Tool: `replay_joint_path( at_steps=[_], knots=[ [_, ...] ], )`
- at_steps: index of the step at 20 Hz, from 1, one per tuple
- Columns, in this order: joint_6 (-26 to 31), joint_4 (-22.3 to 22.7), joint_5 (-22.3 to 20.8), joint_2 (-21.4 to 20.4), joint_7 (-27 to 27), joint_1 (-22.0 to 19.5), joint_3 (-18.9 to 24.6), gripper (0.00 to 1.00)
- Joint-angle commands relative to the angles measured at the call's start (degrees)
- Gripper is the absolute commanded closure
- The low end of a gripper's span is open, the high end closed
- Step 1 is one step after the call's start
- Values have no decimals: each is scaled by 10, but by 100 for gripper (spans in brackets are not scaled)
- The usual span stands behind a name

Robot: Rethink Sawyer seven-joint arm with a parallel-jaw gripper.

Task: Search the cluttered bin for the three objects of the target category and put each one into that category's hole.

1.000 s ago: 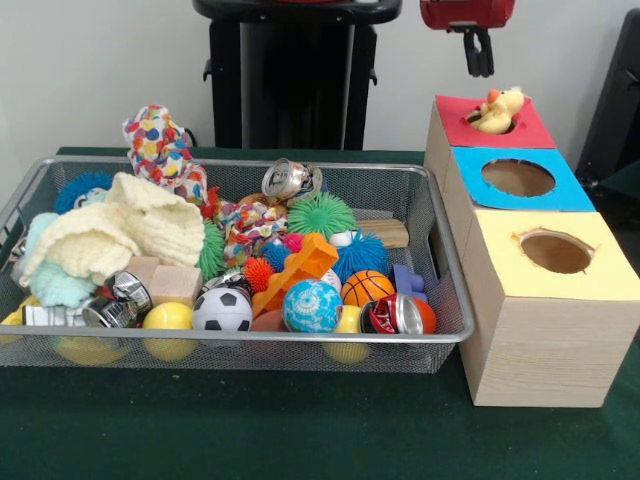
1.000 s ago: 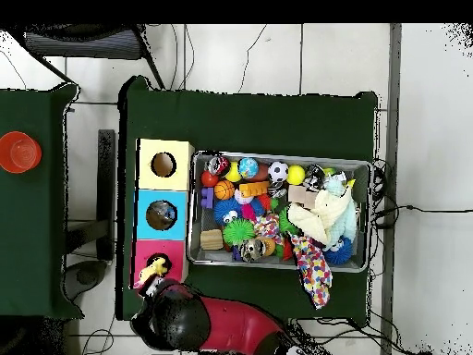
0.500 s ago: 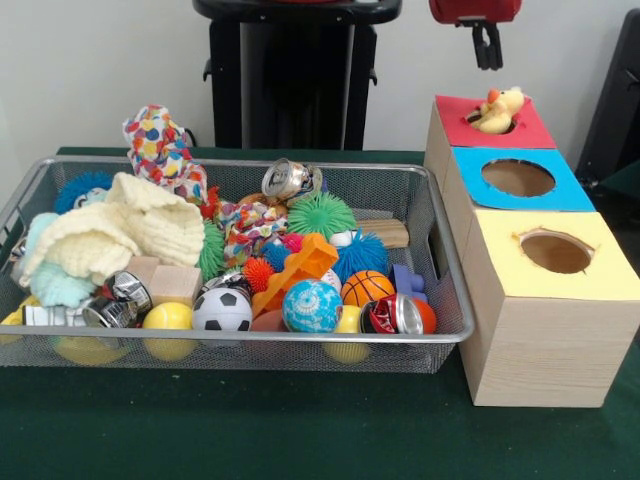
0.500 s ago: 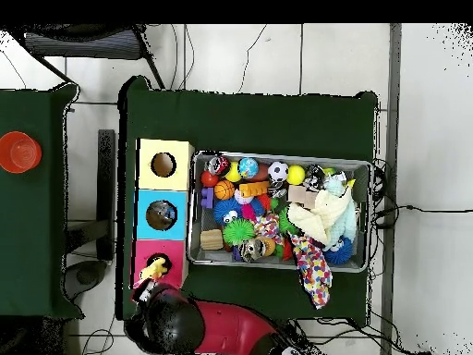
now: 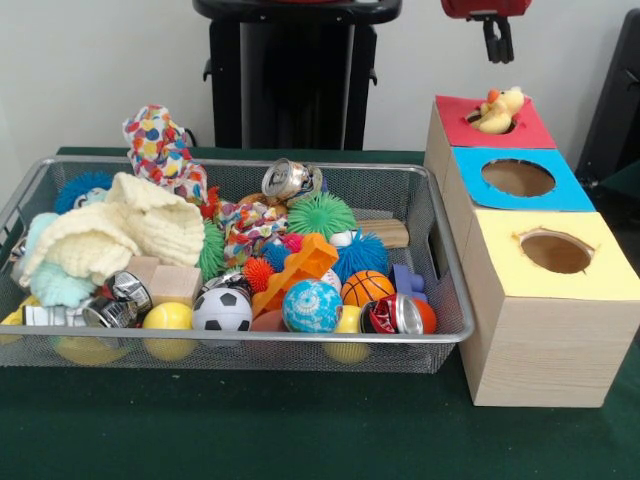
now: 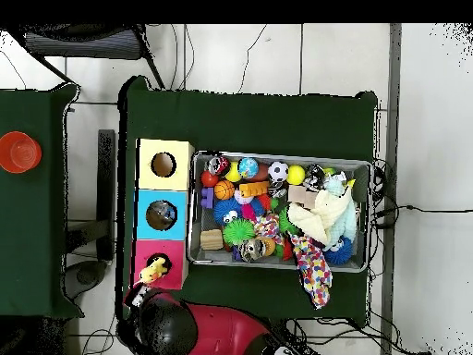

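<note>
Green worktop [image 5: 300, 440] under everything, and up at the top edge of the front view hangs the claw [image 5: 497, 42], empty, its two dark fingers close together and narrow. Directly beneath it sits a yellow duck toy [image 5: 497, 110], perched in the hole of the red-topped box [image 5: 455, 118] and not fully through by the look of it. Beyond that come the blue-topped box [image 5: 570, 190] and yellow-topped box [image 5: 600, 280]. Here's the key relation: the cluttered bin [image 5: 440, 260] lies well off to the picture's left of the claw and lower, but I'd say the next reach travels down toward the duck.
</note>
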Motion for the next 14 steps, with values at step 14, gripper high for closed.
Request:
replay_joint_path(
  at_steps=[14],
  knots=[
    [-143, -52, 0, 146, 126, 18, -19, 100]
  ],
)
